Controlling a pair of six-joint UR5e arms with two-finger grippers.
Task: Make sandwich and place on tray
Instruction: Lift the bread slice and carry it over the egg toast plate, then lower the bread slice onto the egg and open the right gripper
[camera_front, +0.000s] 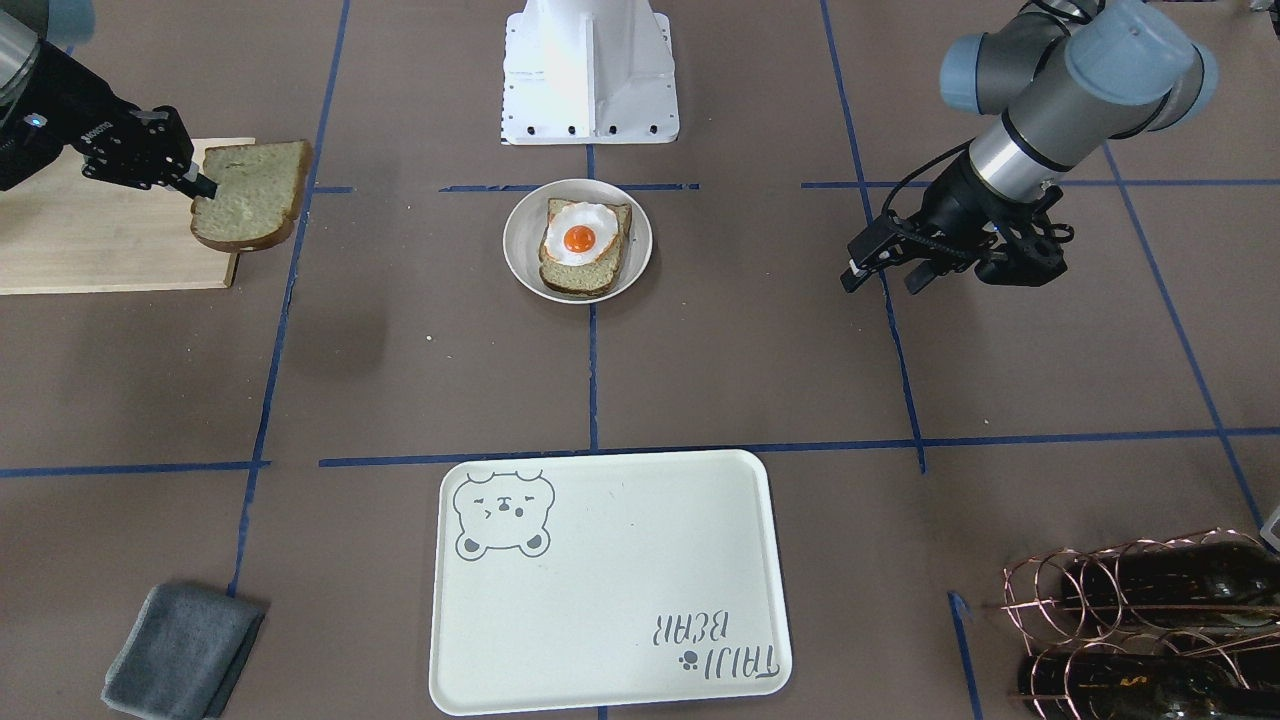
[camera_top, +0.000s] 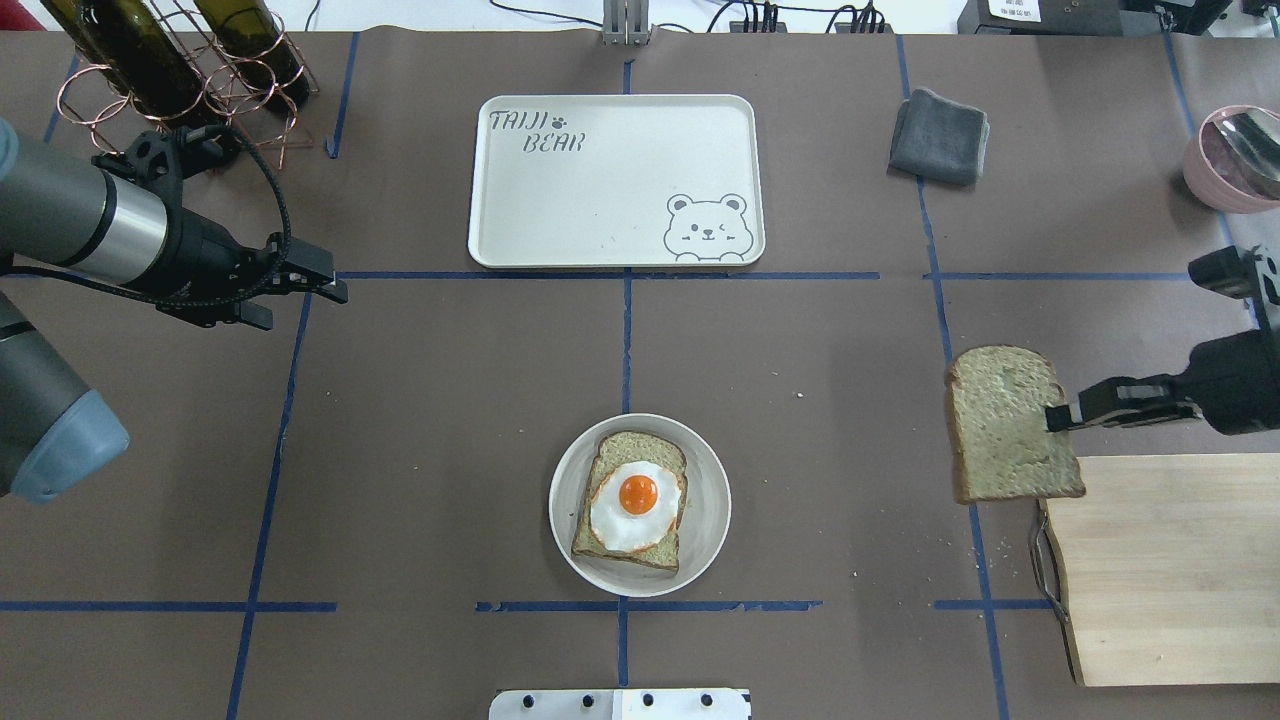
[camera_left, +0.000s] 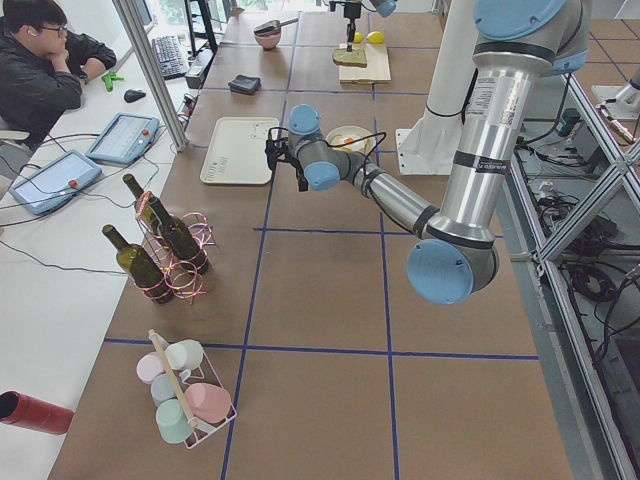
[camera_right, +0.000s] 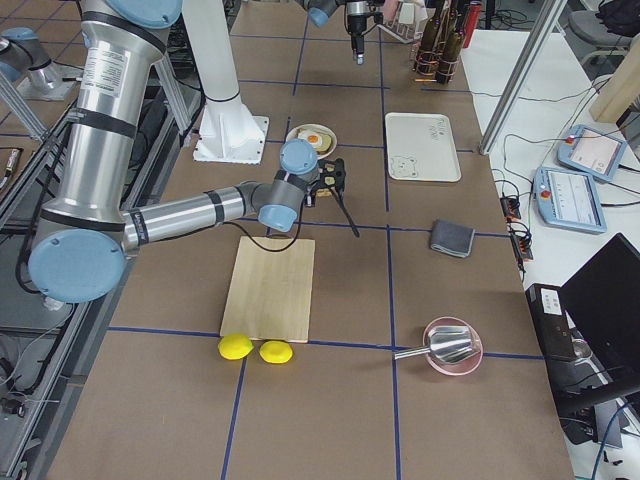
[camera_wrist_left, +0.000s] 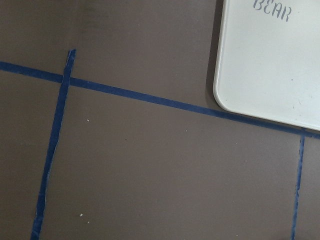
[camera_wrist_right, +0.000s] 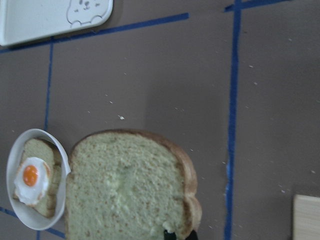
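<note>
My right gripper (camera_top: 1055, 418) is shut on the edge of a bread slice (camera_top: 1010, 425) and holds it in the air over the left end of the wooden cutting board (camera_top: 1170, 570). The slice also shows in the front view (camera_front: 250, 195) and the right wrist view (camera_wrist_right: 130, 187). A second slice (camera_top: 640, 455) topped with the fried egg (camera_top: 637, 503) lies in a round white dish (camera_top: 712, 500) at table centre. The cream tray (camera_top: 615, 180) with the bear drawing lies beyond it, with nothing on it. My left gripper (camera_top: 310, 300) is open and empty, hovering left of the tray.
A grey cloth (camera_top: 940, 135) lies right of the tray. A copper rack with wine bottles (camera_top: 170, 70) stands at the far left. A pink bowl (camera_top: 1235, 155) sits at the far right. Two lemons (camera_right: 250, 348) lie beside the board.
</note>
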